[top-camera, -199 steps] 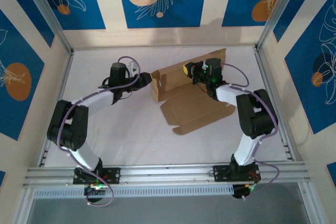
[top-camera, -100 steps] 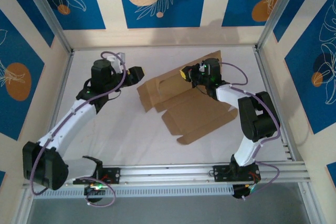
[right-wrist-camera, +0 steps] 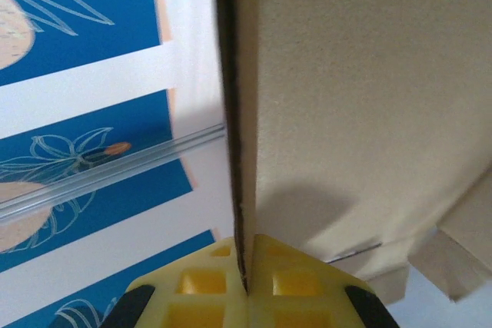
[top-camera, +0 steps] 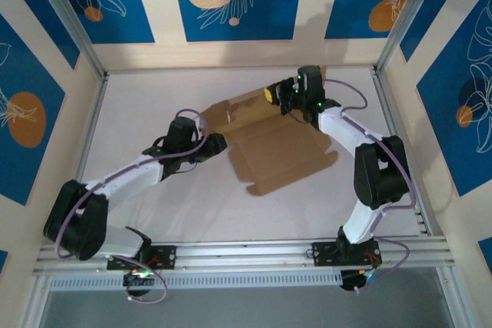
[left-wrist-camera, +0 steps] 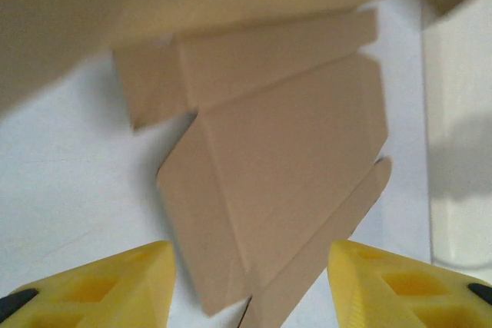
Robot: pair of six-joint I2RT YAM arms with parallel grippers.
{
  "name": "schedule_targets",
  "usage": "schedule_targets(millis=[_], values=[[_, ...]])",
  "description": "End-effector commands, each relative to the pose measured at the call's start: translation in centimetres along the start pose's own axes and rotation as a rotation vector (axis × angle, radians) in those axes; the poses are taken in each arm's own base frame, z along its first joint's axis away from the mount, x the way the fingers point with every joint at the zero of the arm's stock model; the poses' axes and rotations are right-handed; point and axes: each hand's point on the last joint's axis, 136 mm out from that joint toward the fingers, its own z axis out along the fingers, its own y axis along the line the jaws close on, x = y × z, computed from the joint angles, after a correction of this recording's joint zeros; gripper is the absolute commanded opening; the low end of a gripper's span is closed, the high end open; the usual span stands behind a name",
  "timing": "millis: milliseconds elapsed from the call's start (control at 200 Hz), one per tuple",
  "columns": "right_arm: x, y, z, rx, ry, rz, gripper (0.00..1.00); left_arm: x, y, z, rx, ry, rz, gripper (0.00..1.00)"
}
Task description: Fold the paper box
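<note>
Found the paper box (top-camera: 280, 151) spread mostly flat on the white table (top-camera: 154, 105) right of centre, its far edge pinched between the closed fingers of the right gripper (right-wrist-camera: 246, 270), with the left gripper (left-wrist-camera: 247, 282) spread wide, holding nothing, just beside the box's left flap.

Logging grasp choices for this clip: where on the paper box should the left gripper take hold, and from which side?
On the paper box, probably the raised far panel, at its left end, coming from the left with jaws straddling the thin edge. The right gripper pinches that panel edge-on, off the table; the rest lies flat.
</note>
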Motion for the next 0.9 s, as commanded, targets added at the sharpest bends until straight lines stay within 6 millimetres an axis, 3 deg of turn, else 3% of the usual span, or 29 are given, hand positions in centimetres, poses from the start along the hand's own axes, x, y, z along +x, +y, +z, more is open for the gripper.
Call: schedule_targets(millis=[0, 105, 395, 665, 895], values=[[0.1, -1.4, -0.2, 0.103, 0.003, 0.059, 0.0, -0.4, 0.1, 1.9, 0.032, -0.032, -0.027, 0.54], [0.1, -1.6, 0.0, 0.084, 0.006, 0.067, 0.0, -0.6, 1.5, 3.5, -0.003, -0.043, -0.011, 0.52], [0.9, -4.9, -0.9, 0.288, 0.02, 0.169, 0.0, -3.4, 1.3, 4.9, -0.086, -0.082, 0.157, 0.5], [1.5, -6.4, -1.0, 0.289, 0.016, 0.211, 0.0, -2.3, 4.2, 6.3, -0.203, -0.01, 0.201, 0.44], [2.0, -5.9, -0.6, 0.257, 0.022, 0.197, 0.0, -2.7, 5.7, 6.4, -0.274, -0.026, 0.203, 0.56]])
